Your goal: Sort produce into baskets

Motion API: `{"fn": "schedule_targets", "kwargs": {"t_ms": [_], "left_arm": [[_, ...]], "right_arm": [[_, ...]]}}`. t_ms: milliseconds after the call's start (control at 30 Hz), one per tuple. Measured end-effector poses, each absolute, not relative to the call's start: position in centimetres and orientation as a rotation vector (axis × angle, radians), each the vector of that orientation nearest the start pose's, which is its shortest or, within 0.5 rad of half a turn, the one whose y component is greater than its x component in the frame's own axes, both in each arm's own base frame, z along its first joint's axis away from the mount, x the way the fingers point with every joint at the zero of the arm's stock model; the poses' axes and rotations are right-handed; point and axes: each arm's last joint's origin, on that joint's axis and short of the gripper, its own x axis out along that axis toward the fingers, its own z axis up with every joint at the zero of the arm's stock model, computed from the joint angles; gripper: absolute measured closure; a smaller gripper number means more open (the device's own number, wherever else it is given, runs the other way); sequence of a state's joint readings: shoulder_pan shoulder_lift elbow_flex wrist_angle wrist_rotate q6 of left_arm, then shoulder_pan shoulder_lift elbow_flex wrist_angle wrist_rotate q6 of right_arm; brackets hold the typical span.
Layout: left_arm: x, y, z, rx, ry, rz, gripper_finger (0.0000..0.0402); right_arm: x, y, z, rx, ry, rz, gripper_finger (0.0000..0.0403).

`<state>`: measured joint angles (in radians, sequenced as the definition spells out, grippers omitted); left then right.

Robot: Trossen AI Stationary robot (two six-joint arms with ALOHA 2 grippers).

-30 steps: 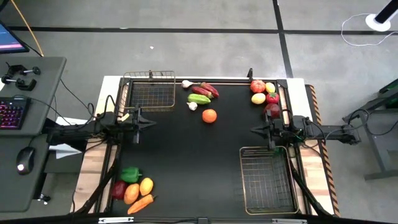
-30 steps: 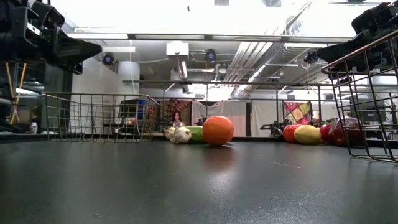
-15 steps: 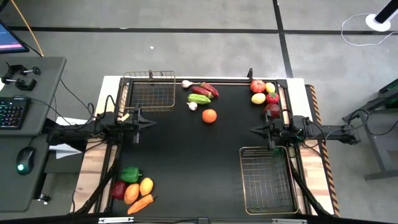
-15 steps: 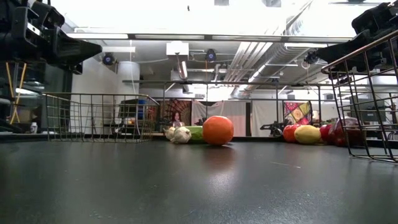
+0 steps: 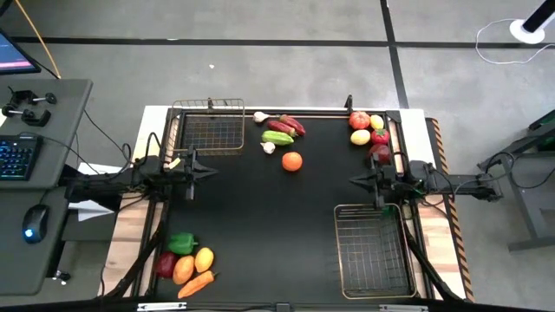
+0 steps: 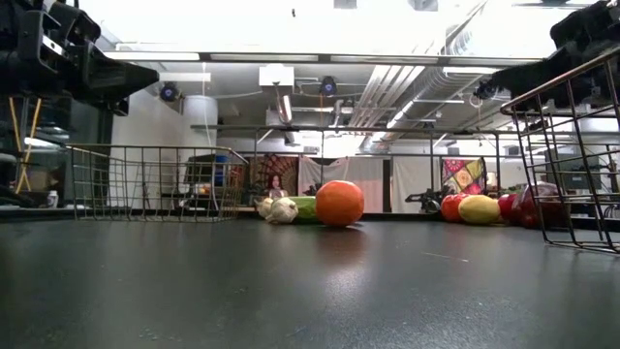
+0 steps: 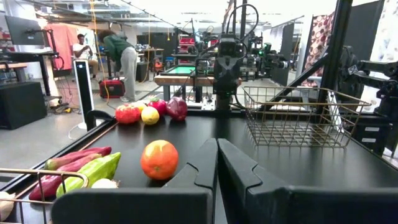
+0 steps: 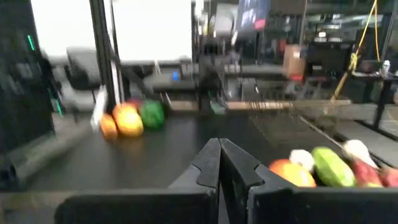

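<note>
The produce lies in three clusters on the black mat (image 5: 260, 217). Garlic, a cucumber (image 5: 277, 137), dark-red pieces and an orange (image 5: 292, 161) sit at the far middle. Apples and lemons (image 5: 368, 130) are at the far right. A green pepper (image 5: 182, 243), a carrot (image 5: 196, 283) and others are at the near left. The smaller coppery basket (image 5: 208, 130) stands far left and the larger basket (image 5: 374, 251) near right. My left gripper (image 5: 214, 172) (image 7: 217, 142) hovers shut at the left edge. My right gripper (image 5: 352, 180) (image 8: 219, 142) hovers shut at the right edge. Each points level toward the other.
The middle of the mat between the two grippers is bare. A side desk with keyboard (image 5: 17, 156) and mouse (image 5: 33, 221) stands beyond the table's left. People (image 7: 124, 53) stand in the room behind the table.
</note>
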<state>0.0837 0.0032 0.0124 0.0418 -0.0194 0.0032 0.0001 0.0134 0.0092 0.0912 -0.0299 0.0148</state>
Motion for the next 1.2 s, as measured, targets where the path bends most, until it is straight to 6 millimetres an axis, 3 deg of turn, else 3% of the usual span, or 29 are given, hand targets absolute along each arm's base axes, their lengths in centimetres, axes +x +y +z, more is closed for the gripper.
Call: {"fn": "schedule_targets", "kwargs": {"t_ms": [233,333,433,600,767,1000,1200], "left_arm": [[9.7,0.9,17.2,0.005,-0.051,0.103,0.0401],[9.7,0.9,17.2,0.005,-0.051,0.103,0.0401],[9.7,0.9,17.2,0.005,-0.051,0.103,0.0401],[9.7,0.9,17.1,0.005,-0.050,0.103,0.0401],[9.7,0.9,17.2,0.005,-0.051,0.103,0.0401],[9.7,0.9,17.1,0.005,-0.050,0.103,0.0401],[9.7,0.9,17.2,0.005,-0.051,0.103,0.0401]], "right_arm": [[8.5,0.2,21.7,0.129,-0.545,0.117,0.0402],[9.0,0.1,22.2,0.139,-0.547,0.068,0.0402],[10.1,-0.4,23.3,0.224,-0.480,-0.102,0.0402],[13.0,-1.1,26.1,0.203,-0.161,-0.342,0.0388],[15.4,-2.5,28.0,0.180,0.312,-0.664,0.0307],[17.0,-5.3,26.7,0.309,0.719,-1.077,0.0152],[16.7,-7.7,24.5,0.395,0.911,-1.393,0.0091]]}}
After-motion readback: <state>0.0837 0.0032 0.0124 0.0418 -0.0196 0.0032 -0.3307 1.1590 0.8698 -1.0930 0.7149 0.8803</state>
